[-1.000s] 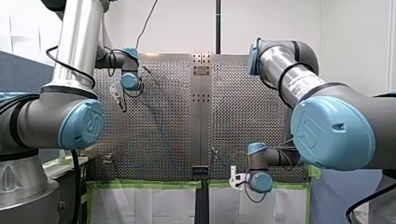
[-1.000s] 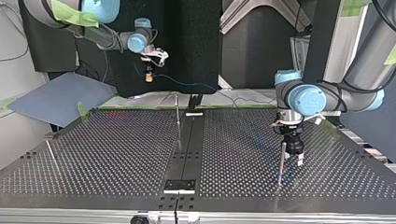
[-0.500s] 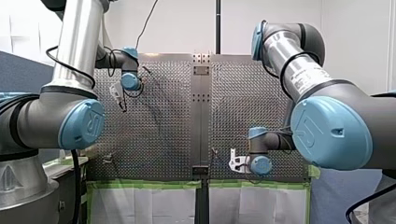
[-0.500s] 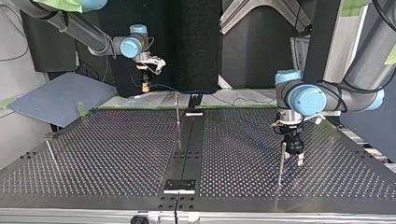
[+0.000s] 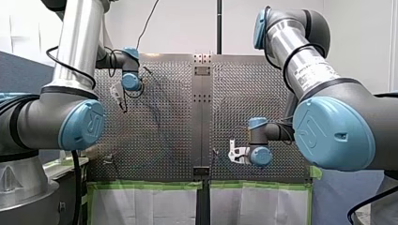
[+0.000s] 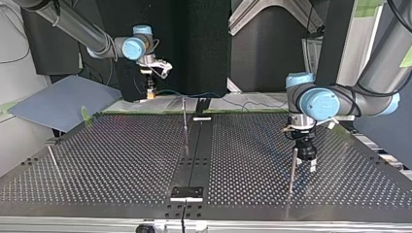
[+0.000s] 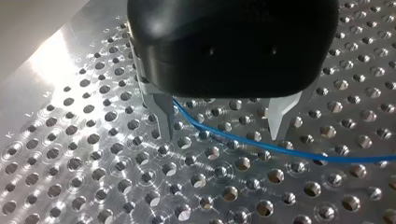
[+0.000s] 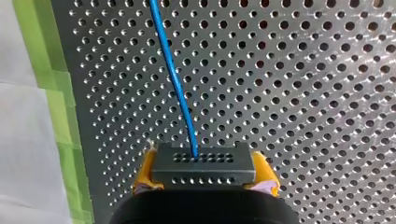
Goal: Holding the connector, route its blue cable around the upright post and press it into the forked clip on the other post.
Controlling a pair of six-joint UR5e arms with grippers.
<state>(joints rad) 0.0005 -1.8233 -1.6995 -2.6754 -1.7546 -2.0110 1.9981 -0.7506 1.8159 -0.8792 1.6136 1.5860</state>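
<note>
My right pincer (image 8: 205,173) pinches the connector (image 8: 204,163), blue cable (image 8: 175,79) running ahead; my left pincer (image 7: 222,120) hangs spread above that cable.

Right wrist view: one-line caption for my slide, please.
My right hand grips the dark connector; its blue cable runs ahead over the perforated table.

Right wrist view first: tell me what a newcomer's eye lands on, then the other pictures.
The blue cable runs straight out of the dark connector, which is clamped between the yellow pads of my right gripper. In the left wrist view, my left gripper hangs open over that cable and the perforated table.
</note>
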